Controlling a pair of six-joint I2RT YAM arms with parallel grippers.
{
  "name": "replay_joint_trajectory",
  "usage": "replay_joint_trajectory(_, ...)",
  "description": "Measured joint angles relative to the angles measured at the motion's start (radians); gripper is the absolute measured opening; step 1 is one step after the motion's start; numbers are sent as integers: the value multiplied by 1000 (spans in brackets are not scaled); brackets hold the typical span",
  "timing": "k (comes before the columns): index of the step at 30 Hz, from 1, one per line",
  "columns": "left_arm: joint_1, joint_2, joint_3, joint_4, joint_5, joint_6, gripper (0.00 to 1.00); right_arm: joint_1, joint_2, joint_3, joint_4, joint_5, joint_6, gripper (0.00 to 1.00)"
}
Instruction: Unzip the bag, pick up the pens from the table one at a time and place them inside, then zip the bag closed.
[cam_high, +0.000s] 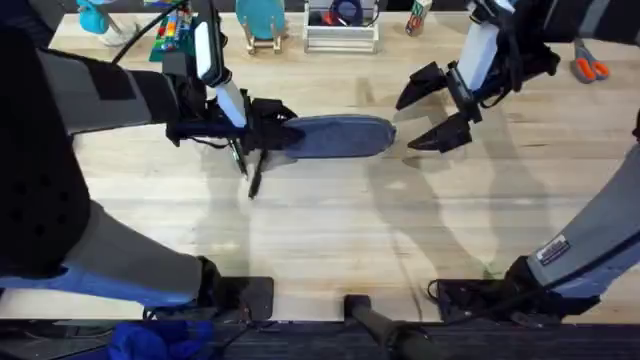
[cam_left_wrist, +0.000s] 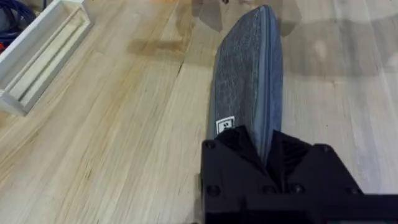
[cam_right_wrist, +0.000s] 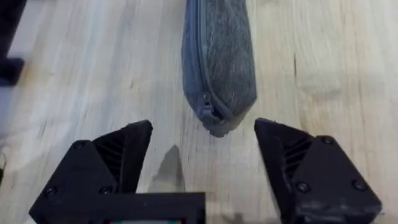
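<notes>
The bag (cam_high: 335, 137) is held up above the table (cam_high: 330, 230), near the middle and a little toward the far side, its long axis running from left to right. It is a blue-grey fabric pouch, and its zipper runs along the top seam.

The left pincer (cam_high: 268, 128) is at the bag's left end. In the left wrist view its two black fingers (cam_left_wrist: 233, 155) sit close together around the near end of the bag (cam_left_wrist: 245, 81), beside a small white label; the pincer is narrow and pinches the fabric there.


The right pincer (cam_high: 430, 112) hangs just beyond the bag's right end, apart from it, with its fingers spread wide and nothing between them. In the right wrist view the rounded tip of the bag (cam_right_wrist: 217, 68) points into the gap between the two black fingers (cam_right_wrist: 121, 155), and the small zipper pull (cam_right_wrist: 206, 107) sits at that tip. Neither finger touches the bag.

Along the far edge of the table stand a white rack (cam_high: 341, 34) and a small teal stand (cam_high: 262, 22). Orange-handled scissors (cam_high: 591, 66) lie at the far right.
</notes>
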Motion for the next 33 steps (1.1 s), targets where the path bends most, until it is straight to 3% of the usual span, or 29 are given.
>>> replay_joint_trajectory(15,0,0,0,0,0,0,43,8,55,0,34,14,64,996)
replay_joint_trajectory(27,0,0,0,0,0,0,43,72,67,0,74,15,100,994)
replay_joint_trajectory(33,0,0,0,0,0,0,43,72,79,0,82,18,117,757)
